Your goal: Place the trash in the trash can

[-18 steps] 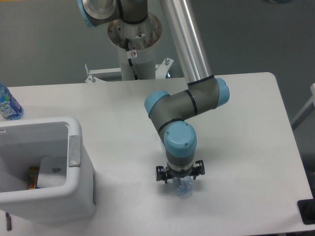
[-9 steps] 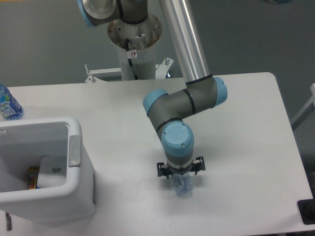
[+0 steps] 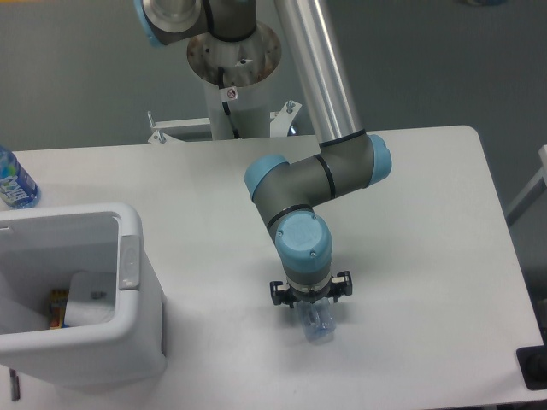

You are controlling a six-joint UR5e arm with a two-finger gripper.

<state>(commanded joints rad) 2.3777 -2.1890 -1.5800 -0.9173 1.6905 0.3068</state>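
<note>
The gripper (image 3: 311,301) points straight down at the table (image 3: 427,256), and the blue wrist cap of the arm (image 3: 318,184) covers most of it from above, so only the black body shows on both sides. Directly under it, coming out at its near side, is the clear plastic bottle (image 3: 318,324). The upper part of the bottle is hidden below the gripper and the lower end is turned toward the front edge of the table. The fingers cannot be seen, so I cannot tell for certain if they are clenched on the bottle or only stand around it; I also cannot tell if the bottle is lifted or lies on the surface. Far to the left of the gripper, at the left edge of the table, stands the white trash can (image 3: 141,299), with a thick rounded rim and a small pale tab on the side that faces the gripper. Inside the can, low against its right wall, there is a white crumpled wrapper (image 3: 90,299), and just left of it a small colourful thing that I cannot identify. Further behind the can, far left and back from the gripper, a bottle with a bright blue label (image 3: 13,181) stands at the table edge, partly cut by the frame.
</note>
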